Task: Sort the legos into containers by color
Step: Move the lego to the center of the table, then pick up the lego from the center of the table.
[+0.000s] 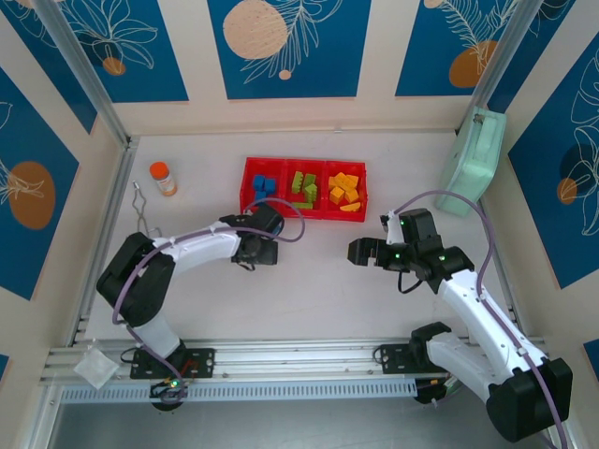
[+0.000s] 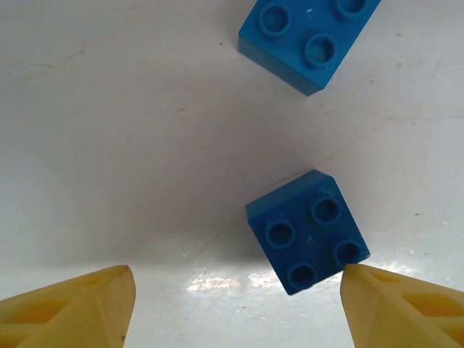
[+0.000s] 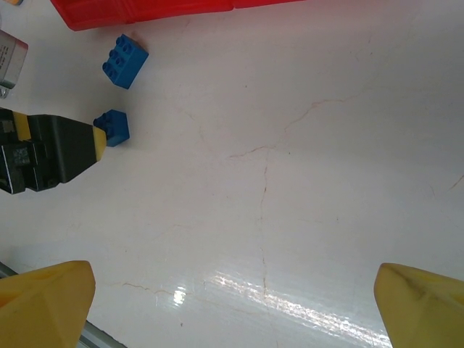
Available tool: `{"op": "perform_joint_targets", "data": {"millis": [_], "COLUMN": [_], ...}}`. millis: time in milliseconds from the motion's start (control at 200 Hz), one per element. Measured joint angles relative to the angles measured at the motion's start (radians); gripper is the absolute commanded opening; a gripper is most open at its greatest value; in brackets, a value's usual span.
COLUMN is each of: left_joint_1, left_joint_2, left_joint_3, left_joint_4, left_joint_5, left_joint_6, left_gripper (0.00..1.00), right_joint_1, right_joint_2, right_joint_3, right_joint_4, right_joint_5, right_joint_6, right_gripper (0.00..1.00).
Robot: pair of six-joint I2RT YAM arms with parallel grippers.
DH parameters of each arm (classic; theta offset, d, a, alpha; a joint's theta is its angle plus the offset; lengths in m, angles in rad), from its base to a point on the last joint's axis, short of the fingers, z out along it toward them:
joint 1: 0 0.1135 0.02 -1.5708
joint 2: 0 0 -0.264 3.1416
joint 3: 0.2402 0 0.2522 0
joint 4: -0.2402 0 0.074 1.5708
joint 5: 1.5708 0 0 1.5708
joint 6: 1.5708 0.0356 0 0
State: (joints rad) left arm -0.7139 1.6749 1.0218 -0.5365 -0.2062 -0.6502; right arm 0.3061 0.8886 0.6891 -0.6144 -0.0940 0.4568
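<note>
Both my pincers hang released over the white table, a loose blue brick between the left one's fingers.

My left pincer stands spread by the tray's near left corner; its right fingertip is at that brick's corner, the other finger well apart from it, so nothing is grasped. A second blue brick lies just beyond, nearer the tray. My right pincer gapes wide over bare table veined with faint cracks and streaked with glare. The red tray sits toward the far edge, blue bricks in its left compartment, green in the middle, orange in the right. Cream walls carry blue leaf-patterned panels.
</note>
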Motion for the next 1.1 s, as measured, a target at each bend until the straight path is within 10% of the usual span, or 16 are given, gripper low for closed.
{"op": "perform_joint_targets", "data": {"millis": [395,1100], "left_joint_1": [-0.008,-0.01], "left_joint_2": [-0.068,0.11], "left_joint_3": [-0.039,0.032], "left_joint_4": [0.091,0.129], "left_joint_5": [0.041,0.043], "left_joint_6": [-0.068,-0.129], "left_gripper": [0.77,0.46], "right_joint_1": [0.0,-0.001], "right_joint_2": [0.038,0.04], "right_joint_3": [0.0,0.0], "right_joint_4": [0.013,0.016], "right_joint_5": [0.0,-0.004], "right_joint_6": [0.0,0.0], "right_gripper": [0.99,0.99]}}
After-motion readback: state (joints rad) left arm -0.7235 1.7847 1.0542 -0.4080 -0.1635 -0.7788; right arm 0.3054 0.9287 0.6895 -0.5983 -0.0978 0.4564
